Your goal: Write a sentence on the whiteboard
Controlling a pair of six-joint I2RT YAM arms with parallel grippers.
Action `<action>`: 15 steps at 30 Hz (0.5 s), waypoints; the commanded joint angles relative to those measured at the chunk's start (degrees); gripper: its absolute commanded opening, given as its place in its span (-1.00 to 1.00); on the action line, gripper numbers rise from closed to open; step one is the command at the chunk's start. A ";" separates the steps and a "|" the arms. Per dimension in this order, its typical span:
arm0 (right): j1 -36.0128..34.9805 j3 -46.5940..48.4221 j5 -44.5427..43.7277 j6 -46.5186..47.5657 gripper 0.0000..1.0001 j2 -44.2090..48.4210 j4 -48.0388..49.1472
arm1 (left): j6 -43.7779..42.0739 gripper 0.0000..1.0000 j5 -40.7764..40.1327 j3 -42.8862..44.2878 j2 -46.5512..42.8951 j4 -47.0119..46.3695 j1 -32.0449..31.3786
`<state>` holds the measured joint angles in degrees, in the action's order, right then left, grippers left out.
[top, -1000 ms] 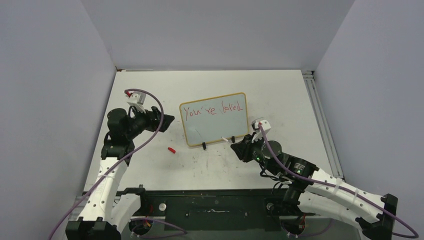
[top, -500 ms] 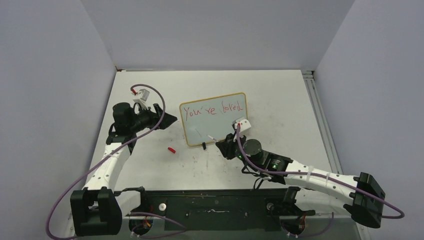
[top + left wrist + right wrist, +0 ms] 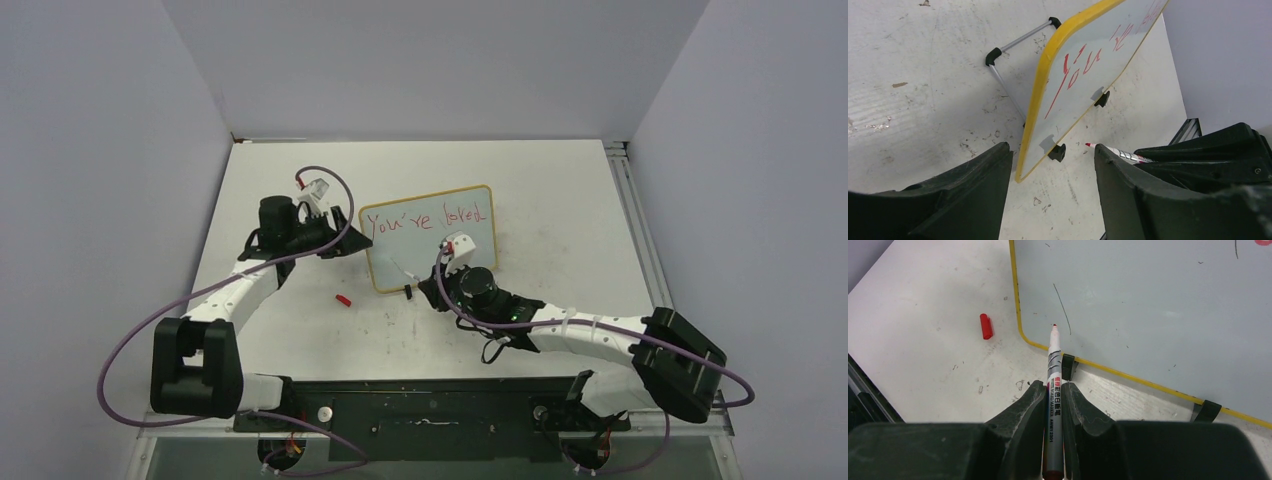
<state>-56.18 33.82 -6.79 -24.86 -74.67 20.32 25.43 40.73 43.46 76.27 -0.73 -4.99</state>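
Moved in on the whiteboard from both sides since a second ago: left gripper up to its left edge, right gripper from off its lower right corner across to its lower left. Spread apart at the left gripper, with the board's yellow-framed lower left corner seen through the gap and nothing clamped. Pressed together on a marker at the right, red tip forward, pointing at the board's bare lower left area just above a black foot; contact with the surface impossible to tell. Propped mid-table on its feet, leaning back, with "You're loved" of the sentence in red along the top. Also on the table, left of the board and apart from it: red cap.
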 commanded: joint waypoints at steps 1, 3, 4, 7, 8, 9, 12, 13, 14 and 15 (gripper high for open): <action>2.21 2.74 4.31 0.59 -0.89 -1.41 7.45 | 0.88 0.16 -0.72 3.87 1.77 -3.21 -1.24; 2.76 2.74 5.05 0.75 -0.89 -2.03 8.36 | 0.62 0.12 -1.55 4.01 2.03 -2.60 -1.25; 2.98 2.80 5.23 0.86 -0.89 -2.28 8.68 | 0.59 0.09 -1.97 4.00 2.16 -2.48 -1.29; 3.39 3.19 6.12 1.16 -0.89 -3.59 10.11 | 0.54 0.04 -2.32 4.08 2.68 -2.14 -1.54; 3.51 3.43 6.24 1.22 -0.89 -4.06 10.46 | 0.51 0.02 -2.36 4.09 2.80 -2.08 -1.71; 3.53 3.75 6.30 1.29 -0.89 -4.48 10.69 | 0.40 0.00 -2.50 4.16 2.82 -1.86 -1.83; 3.79 4.76 5.92 1.47 -0.89 -5.93 10.87 | 0.15 -0.07 -2.89 4.26 2.79 -1.51 -1.87; 3.84 4.96 5.87 1.48 -0.89 -6.25 10.93 | 0.15 -0.08 -2.93 4.31 2.85 -1.42 -1.94; 3.88 5.14 5.76 1.57 -0.89 -6.52 11.03 | 0.15 -0.08 -3.01 4.34 2.91 -1.32 -1.95; 3.89 5.33 5.53 1.57 -0.89 -6.86 11.09 | 0.13 -0.09 -2.95 4.43 3.00 -1.17 -1.95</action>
<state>-52.80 36.25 -1.61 -24.21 -80.62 26.92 25.93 38.15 44.91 78.89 -0.64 -6.68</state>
